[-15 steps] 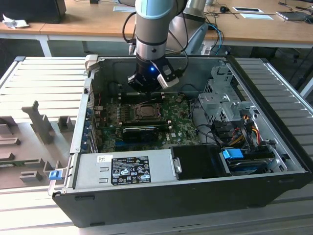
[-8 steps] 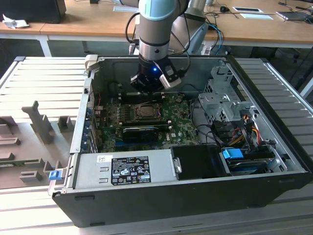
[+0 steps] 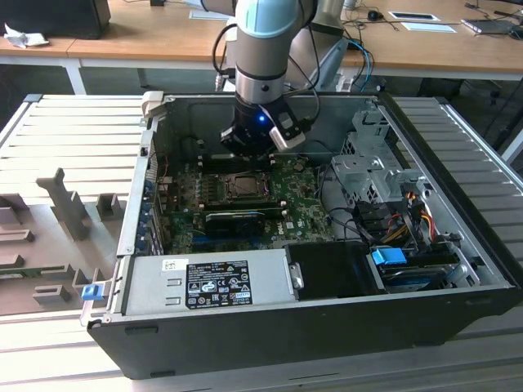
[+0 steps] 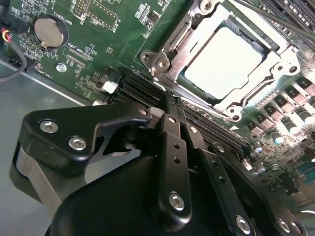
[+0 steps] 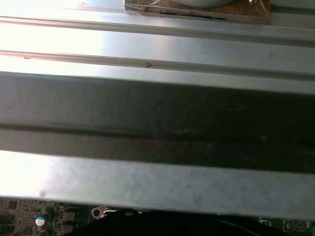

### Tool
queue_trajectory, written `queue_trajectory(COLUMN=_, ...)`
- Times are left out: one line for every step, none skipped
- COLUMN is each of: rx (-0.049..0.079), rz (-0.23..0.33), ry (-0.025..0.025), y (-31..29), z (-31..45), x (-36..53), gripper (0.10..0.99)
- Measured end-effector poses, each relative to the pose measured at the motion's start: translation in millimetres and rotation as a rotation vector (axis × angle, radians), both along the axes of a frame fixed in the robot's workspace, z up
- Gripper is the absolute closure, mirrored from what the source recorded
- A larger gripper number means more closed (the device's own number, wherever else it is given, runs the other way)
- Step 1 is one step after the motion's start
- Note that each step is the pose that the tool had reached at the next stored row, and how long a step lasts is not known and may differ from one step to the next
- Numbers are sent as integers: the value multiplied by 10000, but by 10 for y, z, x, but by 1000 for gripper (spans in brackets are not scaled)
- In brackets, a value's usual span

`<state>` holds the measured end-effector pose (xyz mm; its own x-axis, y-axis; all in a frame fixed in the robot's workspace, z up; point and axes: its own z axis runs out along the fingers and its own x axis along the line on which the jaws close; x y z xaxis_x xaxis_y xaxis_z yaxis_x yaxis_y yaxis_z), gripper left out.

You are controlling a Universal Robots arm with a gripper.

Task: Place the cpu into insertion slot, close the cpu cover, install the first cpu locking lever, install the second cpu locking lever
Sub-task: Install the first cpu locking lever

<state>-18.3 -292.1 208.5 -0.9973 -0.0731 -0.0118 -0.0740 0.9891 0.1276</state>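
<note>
Seen in the exterior view: an open dark computer case lying on a ribbed grey table, with the arm reaching down into it and the gripper low over the green board, just beyond the insertion slot near the board's middle. Along the case's near side sits a grey power supply carrying a black-and-white label and a smaller white sticker; print on both too small to make out. Off to the exterior view's left, a blue clip at the case corner. Closer in the second wrist view: the cpu seated flat in its socket, dull silver top showing through the window of the cpu cover, which lies down over it. Along one edge of that cover runs a thin metal lever; cannot tell whether it is latched. Black fingers drawn together to a closed tip at the gripper, gripping nothing, poised over long black slots just beside the socket and apart from the chip. Also there, a round coin battery and fine white lettering across the board, not legible enough to give. Offered by the first wrist view instead: the case's grey sheet-metal wall up close, a dark band across it, and a narrow strip of green board at the edge.
</note>
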Motion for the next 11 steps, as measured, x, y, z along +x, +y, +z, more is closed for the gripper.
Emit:
queue_trajectory(rx=2, rz=0, ry=-1, y=-1, z=-4, x=11, gripper=980)
queue_trajectory(rx=1, rz=0, ry=0, y=-4, z=-7, x=18, gripper=980)
queue_trajectory(rx=2, rz=1, ry=0, y=-6, z=-9, x=20, gripper=980)
queue_trajectory(rx=2, rz=0, ry=-1, y=-8, z=-11, x=21, gripper=980)
queue_trajectory(rx=1, rz=-2, ry=-1, y=-9, z=-11, x=21, gripper=980)
queue_trajectory(rx=-2, rz=0, ry=2, y=-11, z=-3, x=20, gripper=980)
queue_trajectory(rx=0, rz=-1, ry=0, y=-11, z=12, x=19, gripper=980)
queue_trajectory(rx=5, rz=1, ry=-5, y=-10, z=20, x=11, gripper=980)
queue_trajectory(rx=5, rz=2, ry=-8, y=-10, z=26, x=-3, gripper=980)
queue_trajectory(rx=7, rz=0, ry=-16, y=-10, z=35, x=-27, gripper=980)
queue_trajectory(rx=7, rz=1, ry=-24, y=-10, z=42, x=-40, gripper=980)
